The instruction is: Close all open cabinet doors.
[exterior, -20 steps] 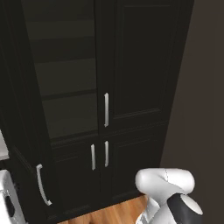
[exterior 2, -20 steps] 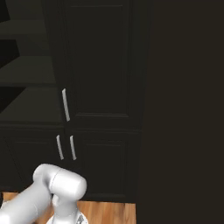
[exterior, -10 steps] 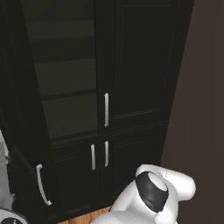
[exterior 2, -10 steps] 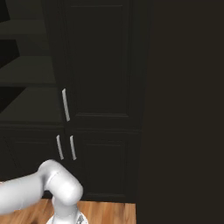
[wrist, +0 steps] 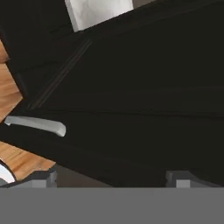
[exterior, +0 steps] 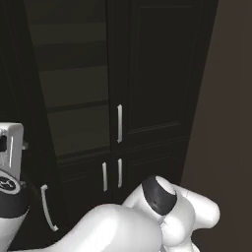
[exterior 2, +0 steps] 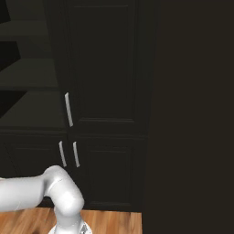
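A tall black cabinet door (exterior: 30, 128) stands open at the left, edge-on, with its silver bar handle (exterior: 47, 207) low down. Behind it the bare pantry shelves (exterior: 74, 88) show, also at the left in the right base view (exterior 2: 27, 73). The right tall door (exterior: 157, 69) (exterior 2: 105, 64) is shut, and so are the two short doors below it (exterior: 110, 174) (exterior 2: 68, 154). My white hand (exterior: 10, 147) hangs beside the open door. In the hand view my gripper (wrist: 113, 178) is open, close to a black door panel (wrist: 140, 96) with a silver handle (wrist: 37, 124) to its left.
A dark wall (exterior: 226, 123) (exterior 2: 192, 114) flanks the cabinet on the right. Wooden floor (exterior 2: 27, 224) (wrist: 13, 159) runs along the cabinet's foot. My own arm (exterior: 128, 226) fills the lower part of the left base view.
The arm has swung up and to the left, bringing the hand up at the left edge beside the open door. The doors and the base have not moved.
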Motion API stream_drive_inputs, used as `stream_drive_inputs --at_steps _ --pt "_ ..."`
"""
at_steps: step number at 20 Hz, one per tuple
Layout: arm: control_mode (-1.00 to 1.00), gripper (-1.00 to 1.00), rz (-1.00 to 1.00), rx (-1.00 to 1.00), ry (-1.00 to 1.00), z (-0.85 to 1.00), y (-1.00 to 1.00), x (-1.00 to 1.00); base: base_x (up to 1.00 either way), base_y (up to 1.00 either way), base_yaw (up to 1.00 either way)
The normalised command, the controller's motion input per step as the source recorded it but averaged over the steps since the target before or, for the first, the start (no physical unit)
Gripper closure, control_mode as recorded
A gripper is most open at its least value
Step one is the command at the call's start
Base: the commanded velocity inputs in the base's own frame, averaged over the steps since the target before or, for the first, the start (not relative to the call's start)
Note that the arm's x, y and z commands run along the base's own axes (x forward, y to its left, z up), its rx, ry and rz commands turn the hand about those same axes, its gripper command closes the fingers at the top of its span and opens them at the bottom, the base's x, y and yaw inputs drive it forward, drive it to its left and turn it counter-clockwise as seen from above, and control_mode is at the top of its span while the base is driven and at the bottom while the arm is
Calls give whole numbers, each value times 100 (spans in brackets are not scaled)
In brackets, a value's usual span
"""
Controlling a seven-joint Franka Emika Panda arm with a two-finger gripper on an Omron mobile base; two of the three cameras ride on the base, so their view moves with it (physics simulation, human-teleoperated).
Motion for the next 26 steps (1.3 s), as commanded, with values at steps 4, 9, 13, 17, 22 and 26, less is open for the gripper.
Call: stream_drive_inputs --at_steps 4,9,13,17,22,26 --pt "-100 -100 -10 2 0 0 -45 77 0 0 0" --pt "-100 -100 -7 1 0 -3 -57 83 0 0 0" --pt "-100 -100 -3 1 -2 -14 -65 82 0 0 0" --pt "-100 -100 0 0 -7 -28 -69 77 0 0 0" --pt "-100 -100 0 0 -18 -43 -71 63 0 0 0" --pt "-100 -100 1 0 -22 -38 -71 60 0 0 0"
